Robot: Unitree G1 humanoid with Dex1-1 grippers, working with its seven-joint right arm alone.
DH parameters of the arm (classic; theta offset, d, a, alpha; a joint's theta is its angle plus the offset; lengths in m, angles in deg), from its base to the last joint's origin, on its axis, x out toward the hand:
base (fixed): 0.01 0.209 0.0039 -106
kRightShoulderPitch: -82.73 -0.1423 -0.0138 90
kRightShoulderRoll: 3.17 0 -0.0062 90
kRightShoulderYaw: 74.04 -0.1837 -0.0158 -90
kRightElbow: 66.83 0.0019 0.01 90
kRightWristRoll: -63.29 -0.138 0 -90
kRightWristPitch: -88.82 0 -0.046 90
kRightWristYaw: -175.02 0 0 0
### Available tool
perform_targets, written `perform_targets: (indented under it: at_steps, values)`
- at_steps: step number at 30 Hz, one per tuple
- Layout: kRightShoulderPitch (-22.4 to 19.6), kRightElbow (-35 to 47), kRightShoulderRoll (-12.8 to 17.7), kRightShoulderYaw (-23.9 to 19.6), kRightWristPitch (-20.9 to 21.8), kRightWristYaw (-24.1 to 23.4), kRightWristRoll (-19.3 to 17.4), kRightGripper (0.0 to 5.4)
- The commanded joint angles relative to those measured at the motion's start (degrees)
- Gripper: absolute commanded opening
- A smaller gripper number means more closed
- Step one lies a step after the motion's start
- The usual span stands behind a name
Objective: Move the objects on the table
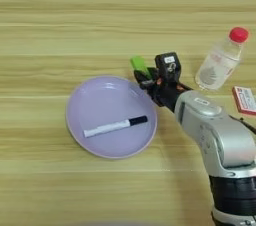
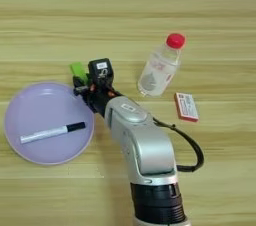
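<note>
Nearest you, the lavender plate (image 1: 111,116) holds the white marker (image 1: 115,126), which lies flat inside with its black cap pointing right. Just past the plate's far right rim, your claw (image 1: 144,76) is at the green block (image 1: 138,64), and its fingers grip it. Farther right lie the red-capped bottle (image 2: 159,68) and a small red box (image 2: 186,106), with wide bare surface (image 1: 60,20) beyond.

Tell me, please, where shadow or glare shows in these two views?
Left eye view: soft shadow on the table left of the silver forearm, sheen on the round lavender plate rim. Right eye view: pale highlights on the clear red-capped plastic bottle, faint shadow beneath it.
</note>
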Motion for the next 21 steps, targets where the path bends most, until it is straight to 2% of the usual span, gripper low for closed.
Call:
perform_targets:
  at_steps: [1,11,21]
  values:
    - [-4.2,-0.7,2.7,-3.5,5.3,-0.7,0.7,1.41]
    - [-2.5,-5.8,4.6,-6.1,8.5,0.0,0.8,1.41]
    - [0.7,-15.4,6.3,-5.3,14.1,0.5,3.3,1.41]
